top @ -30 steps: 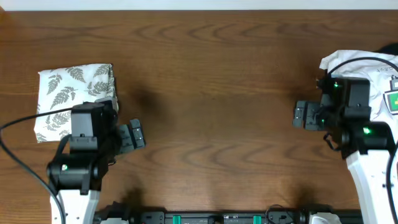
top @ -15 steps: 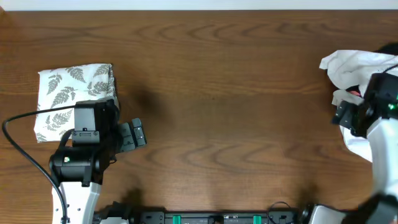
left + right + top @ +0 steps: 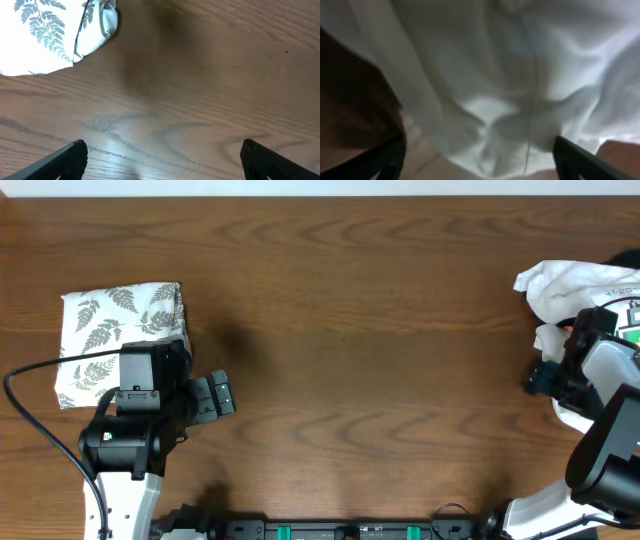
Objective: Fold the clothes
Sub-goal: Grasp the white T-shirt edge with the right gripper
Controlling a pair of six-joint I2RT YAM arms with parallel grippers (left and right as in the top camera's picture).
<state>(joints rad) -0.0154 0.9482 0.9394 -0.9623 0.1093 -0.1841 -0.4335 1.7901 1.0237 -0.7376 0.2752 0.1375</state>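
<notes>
Since a second ago the right gripper has come down to the white T-shirt, which lies crumpled at the far right edge of the brown wood-grain table. The left gripper sits near the folded fern-print cloth on the left. Left wrist view: jaws spread wide over bare wood, holding nothing. Right wrist view: jaws also wide apart, with soft rumpled cotton filling the frame just beyond them. Light, limp and floppy, the shirt looks best pinched at a seam or hem edge.
</notes>
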